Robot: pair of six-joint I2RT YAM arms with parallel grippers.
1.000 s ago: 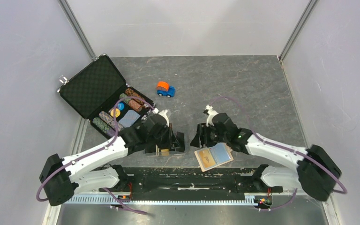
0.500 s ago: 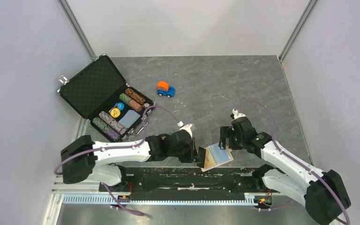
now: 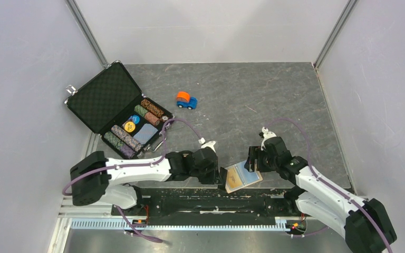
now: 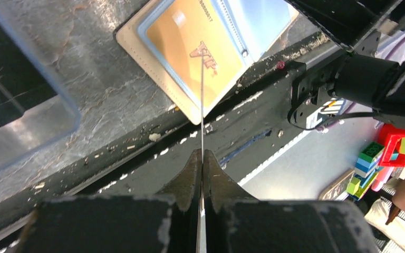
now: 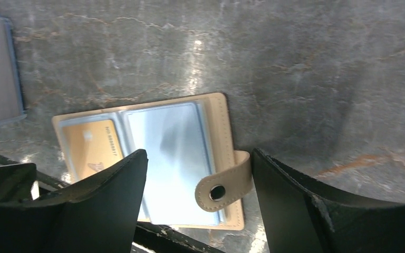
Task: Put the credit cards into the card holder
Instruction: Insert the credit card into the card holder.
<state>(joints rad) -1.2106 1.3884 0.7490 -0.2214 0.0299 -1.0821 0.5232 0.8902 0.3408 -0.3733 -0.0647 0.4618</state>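
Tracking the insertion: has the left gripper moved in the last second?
Yes. The left gripper, a credit card in its shut jaws, swung right, away from the poker chip case, to the left edge of the card holder.

Beige card holder [image 5: 222, 121] on a grey stone-veined tabletop [image 3: 274, 100]

The card holder shows a gold credit card [image 5: 92, 147] and a light blue credit card [image 5: 163, 158] under clear sleeves; a third credit card [image 4: 202, 105] shows only a thin pale edge. The toy car [image 3: 186, 99] is orange and blue. The briefcase [image 3: 103, 97] is black, and its poker chips [image 3: 152, 112] are striped in mixed colours.
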